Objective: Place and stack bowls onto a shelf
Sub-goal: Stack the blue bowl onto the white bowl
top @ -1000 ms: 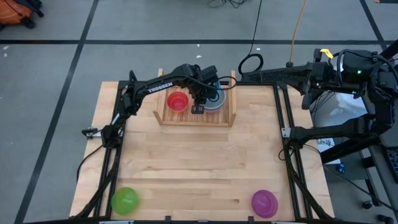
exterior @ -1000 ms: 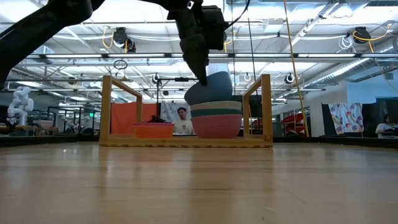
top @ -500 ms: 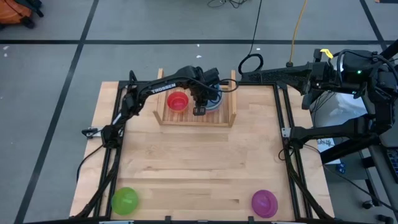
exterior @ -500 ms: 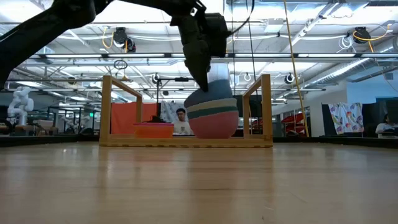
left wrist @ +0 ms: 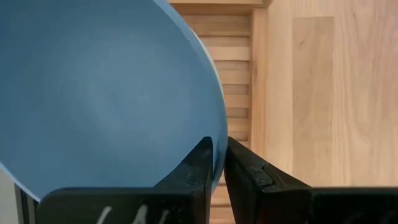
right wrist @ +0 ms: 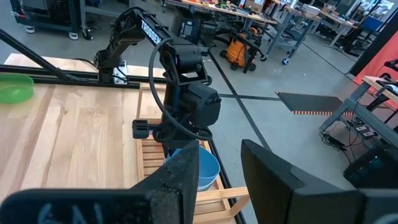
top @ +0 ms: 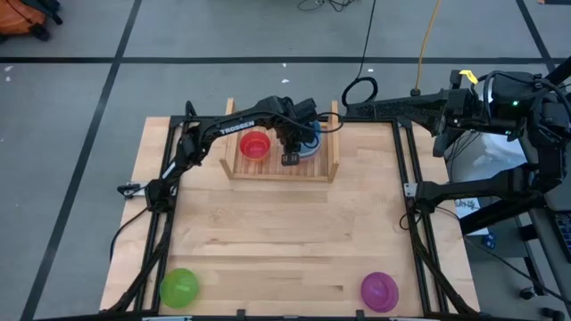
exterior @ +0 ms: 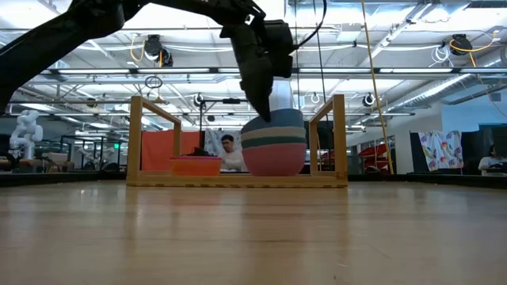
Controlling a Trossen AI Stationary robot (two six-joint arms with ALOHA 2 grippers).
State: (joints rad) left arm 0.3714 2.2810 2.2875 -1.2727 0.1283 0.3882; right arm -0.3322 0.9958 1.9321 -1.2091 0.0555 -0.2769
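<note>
The shelf (top: 281, 171) stands at the table's far middle. Its right half carries a stack of bowls (exterior: 273, 154) with pink at the bottom, then teal and white. The blue bowl (top: 310, 148) sits nested on top of that stack. My left gripper (left wrist: 219, 146) reaches down onto the blue bowl's near rim and is shut on it. A red bowl (top: 254, 144) rests on the shelf's left half. My right gripper (right wrist: 217, 158) is open and raised high over the table's far right corner. My left gripper has the blue bowl's rim (left wrist: 213, 134) pinched, one finger inside the bowl and one finger (left wrist: 245, 168) outside. It comes steeply from above, on the bowl's near side. The bowl rests in the stack beneath it.
A green bowl (top: 178, 286) lies near the table's near left corner and a purple bowl (top: 379, 290) near the near right corner. The shelf's upright side boards (exterior: 339, 134) flank the stack. Bare wood lies between the shelf and those two bowls.
My left gripper has gone down with the blue bowl. The bowl hung tipped above the stack a second ago and now sits nested in the stack's top.
</note>
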